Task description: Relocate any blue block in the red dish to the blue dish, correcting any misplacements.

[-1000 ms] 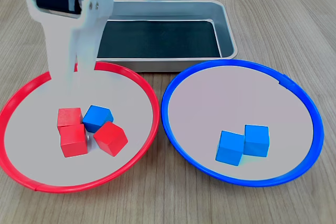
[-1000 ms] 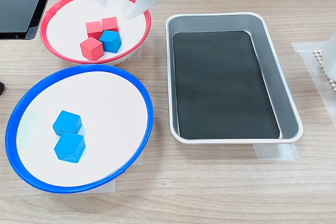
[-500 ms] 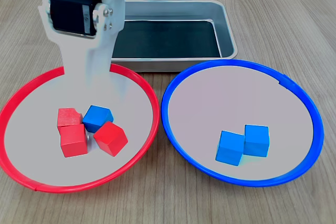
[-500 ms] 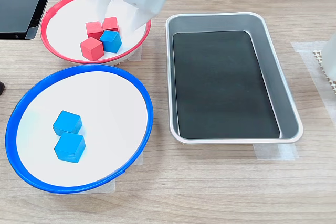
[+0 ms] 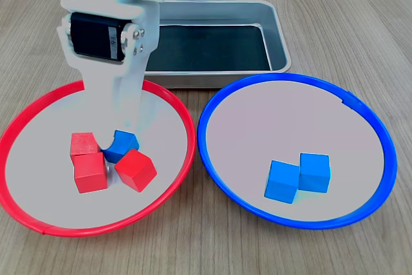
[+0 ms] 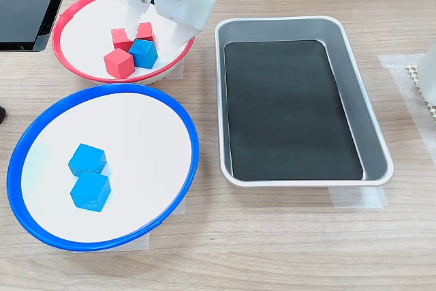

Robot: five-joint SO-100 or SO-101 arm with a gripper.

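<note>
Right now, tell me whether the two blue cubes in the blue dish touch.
Touching: in the first exterior view the two blue cubes in the blue dish sit side against side.

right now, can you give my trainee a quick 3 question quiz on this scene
1. True or false: the blue dish holds two blue cubes.
2. How many red cubes lie in the red dish? A) one B) three C) four
3. Fill in: the gripper is open, its fingers coming down on either side of the ____.

Key:
1. True; they sit touching each other in both exterior views.
2. B; three red cubes cluster with one blue one.
3. The blue block; nothing is grasped yet.
</note>
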